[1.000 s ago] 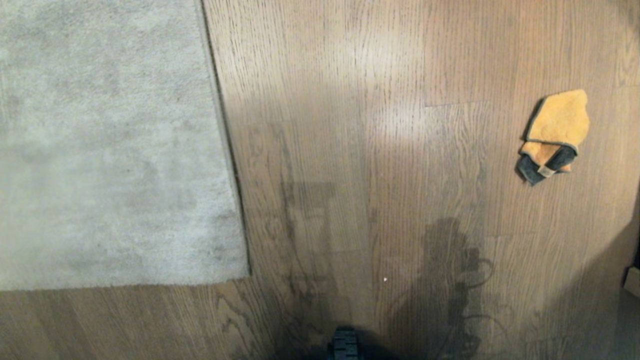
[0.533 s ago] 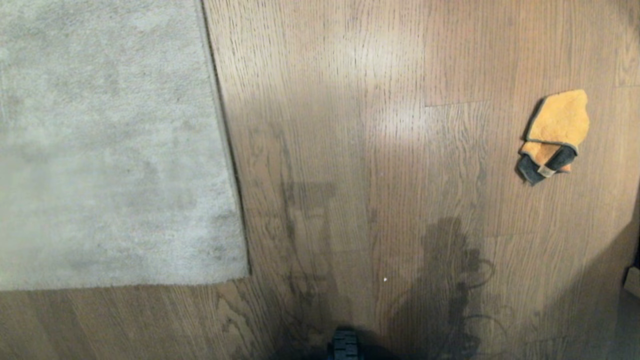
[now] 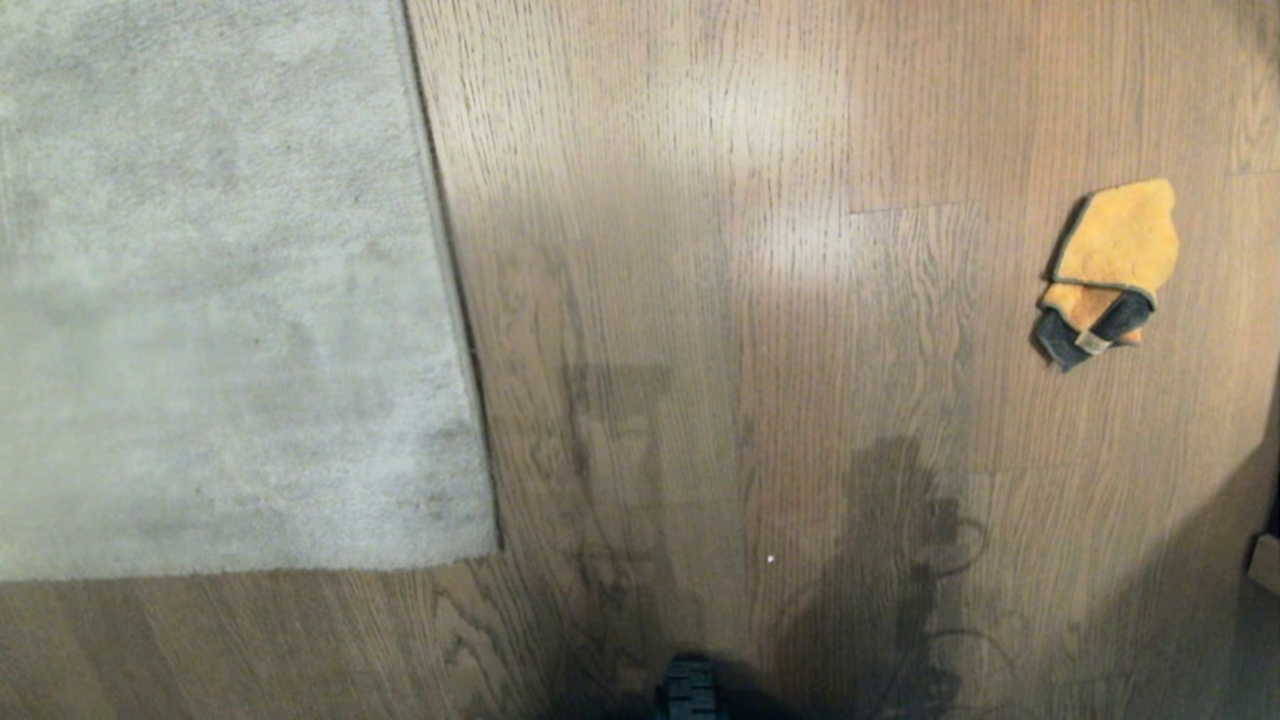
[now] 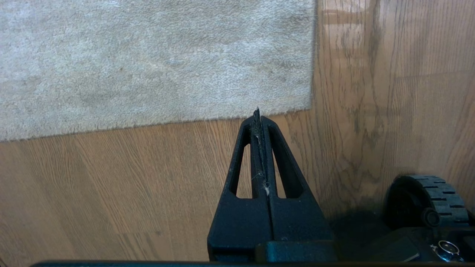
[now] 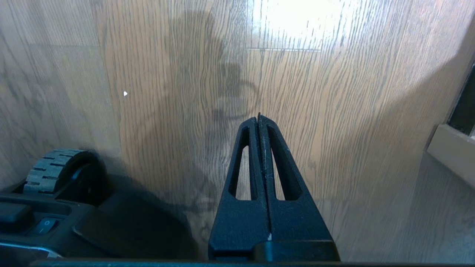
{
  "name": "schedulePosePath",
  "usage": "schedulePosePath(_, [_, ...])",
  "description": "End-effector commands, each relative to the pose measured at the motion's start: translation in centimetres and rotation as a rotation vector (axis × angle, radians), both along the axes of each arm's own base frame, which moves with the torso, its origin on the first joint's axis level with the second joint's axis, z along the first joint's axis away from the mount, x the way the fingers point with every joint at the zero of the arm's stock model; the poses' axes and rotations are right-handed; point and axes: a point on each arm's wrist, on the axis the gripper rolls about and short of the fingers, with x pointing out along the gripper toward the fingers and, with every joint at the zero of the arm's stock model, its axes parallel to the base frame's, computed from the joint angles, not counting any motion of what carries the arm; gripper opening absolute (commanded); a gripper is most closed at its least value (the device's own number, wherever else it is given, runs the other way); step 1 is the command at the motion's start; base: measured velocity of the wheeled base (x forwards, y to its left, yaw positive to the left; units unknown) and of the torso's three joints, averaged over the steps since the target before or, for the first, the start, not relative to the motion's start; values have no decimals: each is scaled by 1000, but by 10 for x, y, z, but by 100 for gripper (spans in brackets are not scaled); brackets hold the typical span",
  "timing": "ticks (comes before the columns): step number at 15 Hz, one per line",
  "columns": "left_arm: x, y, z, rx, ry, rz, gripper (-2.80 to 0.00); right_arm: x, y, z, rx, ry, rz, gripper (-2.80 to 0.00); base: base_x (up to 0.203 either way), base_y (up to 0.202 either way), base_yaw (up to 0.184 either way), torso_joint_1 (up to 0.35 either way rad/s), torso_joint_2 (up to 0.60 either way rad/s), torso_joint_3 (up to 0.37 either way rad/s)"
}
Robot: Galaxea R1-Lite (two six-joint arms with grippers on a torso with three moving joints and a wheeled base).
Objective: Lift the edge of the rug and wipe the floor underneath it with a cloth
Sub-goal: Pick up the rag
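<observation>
A pale grey-beige rug [image 3: 200, 290] lies flat at the left of the head view, its rug edge [image 3: 445, 270] running straight down to a near corner [image 3: 492, 545]. Bare brown plank floor [image 3: 720, 300] fills the rest. The orange-yellow cloth [image 3: 1110, 265] with a dark grey part lies crumpled far right on the planks. Neither arm shows in the head view. My left gripper [image 4: 256, 111] is shut and empty, hanging above the floor just short of the rug's near border [image 4: 148, 124]. My right gripper [image 5: 258, 116] is shut and empty over bare floor [image 5: 334, 111], with the cloth out of its view.
My base's black wheel [image 3: 688, 690] shows at the bottom middle, also seen as a wheel [image 4: 430, 200] beside the left gripper and a wheel [image 5: 52, 170] beside the right. A pale furniture edge [image 3: 1265, 560] stands at the far right. A tiny white speck [image 3: 769, 558] lies on the planks.
</observation>
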Motion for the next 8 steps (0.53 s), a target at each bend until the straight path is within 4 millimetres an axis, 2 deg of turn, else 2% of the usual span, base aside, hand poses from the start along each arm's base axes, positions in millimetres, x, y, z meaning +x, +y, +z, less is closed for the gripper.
schedulePosePath(1, [0,0,0,0,-1,0,-280,1,0,0,1,40,0,-280,0,0,0,0,0,0])
schedulePosePath(4, [0,0,0,0,-1,0,-280,4,0,3,-13,75,1,-280,0,0,0,0,0,0])
schedulePosePath(8, [0,0,0,0,-1,0,-280,11,1,21,-11,125,40,-280,0,0,0,0,0,0])
